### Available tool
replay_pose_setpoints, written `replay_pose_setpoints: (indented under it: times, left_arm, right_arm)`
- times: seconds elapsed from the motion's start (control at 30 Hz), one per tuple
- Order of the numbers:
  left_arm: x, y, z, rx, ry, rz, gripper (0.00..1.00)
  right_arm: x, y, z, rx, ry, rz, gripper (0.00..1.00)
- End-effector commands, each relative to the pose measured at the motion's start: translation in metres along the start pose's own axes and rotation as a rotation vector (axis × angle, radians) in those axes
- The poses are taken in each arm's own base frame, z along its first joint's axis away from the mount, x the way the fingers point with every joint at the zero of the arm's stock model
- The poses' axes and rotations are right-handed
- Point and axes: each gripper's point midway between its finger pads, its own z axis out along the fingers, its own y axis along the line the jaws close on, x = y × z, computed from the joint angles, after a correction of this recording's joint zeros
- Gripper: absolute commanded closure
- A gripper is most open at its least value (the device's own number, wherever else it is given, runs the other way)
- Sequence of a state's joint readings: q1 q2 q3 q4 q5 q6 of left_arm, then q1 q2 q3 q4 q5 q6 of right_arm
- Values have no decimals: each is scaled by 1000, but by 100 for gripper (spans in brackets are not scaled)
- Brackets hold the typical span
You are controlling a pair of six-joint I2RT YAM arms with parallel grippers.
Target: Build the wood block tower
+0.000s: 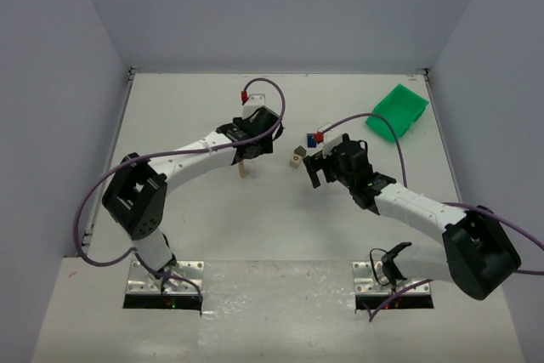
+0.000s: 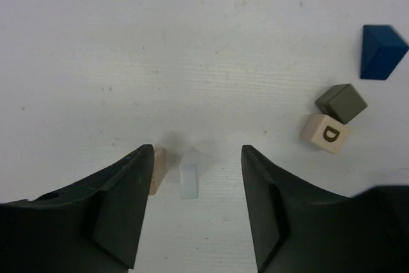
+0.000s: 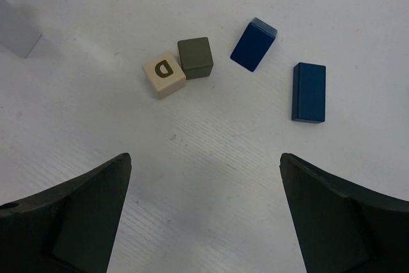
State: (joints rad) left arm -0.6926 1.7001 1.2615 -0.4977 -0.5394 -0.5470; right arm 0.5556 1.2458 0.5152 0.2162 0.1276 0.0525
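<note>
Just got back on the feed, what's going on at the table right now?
The left gripper hangs over a small pale block with a tan block beside it. Its jaws are apart, and the pale block stands free between them. The right gripper is wide open above four loose pieces on the table: a lettered block, a grey cube and two blue blocks. Neither arm holds anything.

1. Surface (image 1: 221,227): white, matt, finely ribbed in both wrist views, with a few small dark specks.
2. Back wall (image 1: 280,6), left wall (image 1: 51,125), right wall (image 1: 501,82): plain pale grey panels enclosing the surface on three sides.
3. Near strip (image 1: 280,312): glossy, with mottled reflections.
4. Light: even and diffuse, shadows soft.
</note>
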Motion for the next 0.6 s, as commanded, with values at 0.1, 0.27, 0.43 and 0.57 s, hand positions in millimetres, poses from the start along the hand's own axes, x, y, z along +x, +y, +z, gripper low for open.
replay_pose_setpoints:
  times: [0.1,0.27,0.43,0.57]
  left_arm:
    - [-96,5,-68,93,-284,-138,7]
    - [-110,16,-82,137,-342,-177,0]
    - [-110,46,-61,124,-320,-244,0]
    - [-104,81,-46,109,-311,-347,0]
  right_arm:
    - [-42,-14,-10,63,-117,29,1]
    - [-44,-27,-13,136,-115,63,1]
    - [-39,-61,-8,190,-55,202,1]
    - [-16,-81,9,175,49,274,1]
